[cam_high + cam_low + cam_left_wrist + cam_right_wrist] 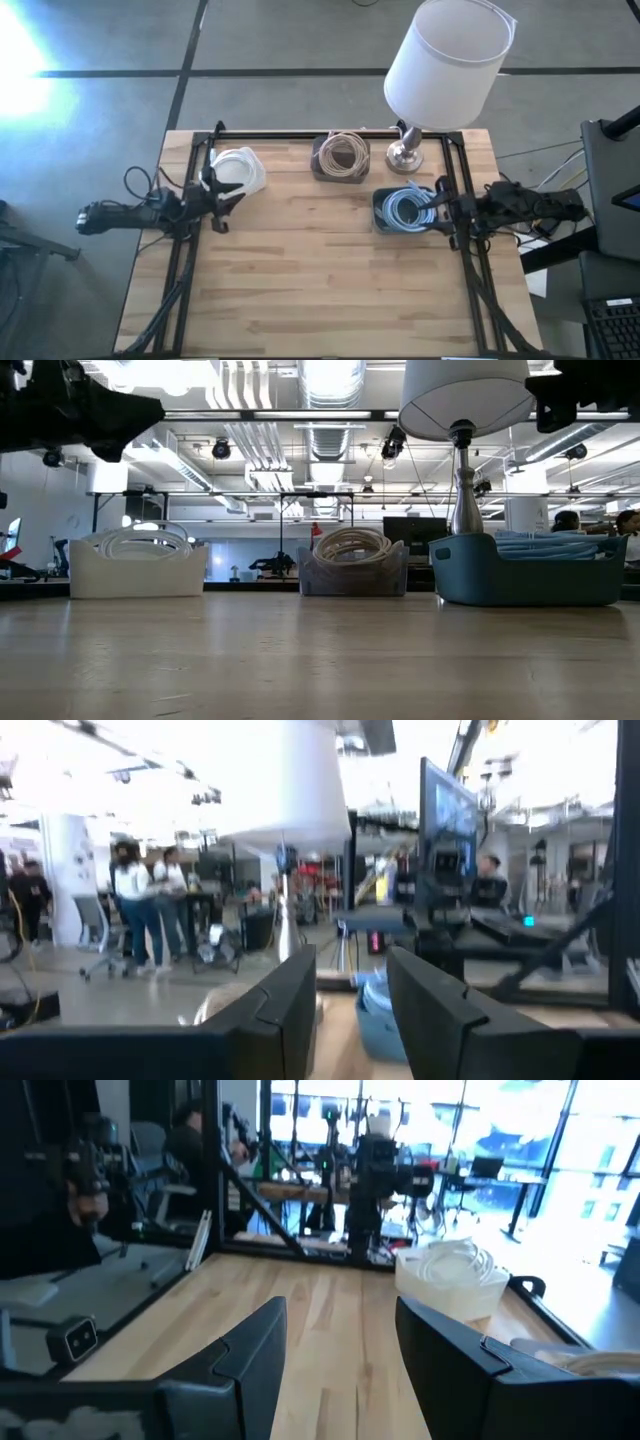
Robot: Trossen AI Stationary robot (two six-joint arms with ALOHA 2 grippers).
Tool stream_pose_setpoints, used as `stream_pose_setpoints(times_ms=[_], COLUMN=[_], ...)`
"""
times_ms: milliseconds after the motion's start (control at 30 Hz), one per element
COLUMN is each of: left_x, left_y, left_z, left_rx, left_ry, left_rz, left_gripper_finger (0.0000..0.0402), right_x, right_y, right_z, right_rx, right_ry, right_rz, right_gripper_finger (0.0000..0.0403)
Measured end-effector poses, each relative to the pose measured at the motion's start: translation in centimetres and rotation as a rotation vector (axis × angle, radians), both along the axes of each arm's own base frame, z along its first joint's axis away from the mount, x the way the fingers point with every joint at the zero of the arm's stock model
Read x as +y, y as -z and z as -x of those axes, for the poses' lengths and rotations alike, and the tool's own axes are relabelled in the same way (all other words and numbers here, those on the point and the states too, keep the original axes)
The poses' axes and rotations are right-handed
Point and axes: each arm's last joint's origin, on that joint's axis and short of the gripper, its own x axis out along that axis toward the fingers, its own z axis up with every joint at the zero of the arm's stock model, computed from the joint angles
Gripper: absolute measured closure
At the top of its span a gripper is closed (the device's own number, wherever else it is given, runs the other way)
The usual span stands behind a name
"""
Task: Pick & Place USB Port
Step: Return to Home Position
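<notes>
Three bins of coiled cables stand on the wooden table toward its far edge. A white bin (240, 168) holds white cable, a clear bin (340, 157) holds beige cable, a blue bin (405, 210) holds light blue cable. My left gripper (228, 193) hovers open just near of the white bin at the left edge; its fingers show apart in the left wrist view (352, 1010). My right gripper (440, 212) hovers open beside the blue bin's right side; the right wrist view (340, 1355) shows its gap. Both hold nothing.
A table lamp with a white shade (450, 60) and chrome base (405, 152) stands at the far edge between the clear and blue bins. A black frame (330, 134) rims the table. The near half of the tabletop (330, 290) is bare wood. People stand in the room beyond.
</notes>
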Motion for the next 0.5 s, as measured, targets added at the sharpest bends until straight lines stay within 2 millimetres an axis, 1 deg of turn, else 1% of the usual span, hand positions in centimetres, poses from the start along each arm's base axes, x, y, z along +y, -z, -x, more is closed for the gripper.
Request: stream_pose_setpoints(times_ms=[67, 167, 333, 500], left_x=[0.0, 0.0, -0.1, -0.2], left_y=[0.0, 0.5, 1.0, 1.6], left_z=[0.2, 0.3, 0.1, 0.1], left_rx=[-0.017, 0.027, 0.081, 0.13], left_ry=[-0.003, 0.012, 0.051, 0.065], left_rz=[-0.014, -0.021, -0.017, 0.024], left_gripper_finger=[0.0273, 0.0273, 0.0273, 0.0273], right_x=[-0.1, -0.1, -0.1, 0.0], right_y=[0.4, 1.1, 2.0, 3.3], right_z=[0.4, 0.9, 0.4, 0.1], right_rx=[-0.03, -0.065, -0.025, 0.009], right_ry=[0.0, 0.0, -0.002, -0.001], right_rz=[-0.004, -0.009, -0.007, -0.025], right_gripper_finger=[0.0218, 0.0218, 0.0218, 0.0218])
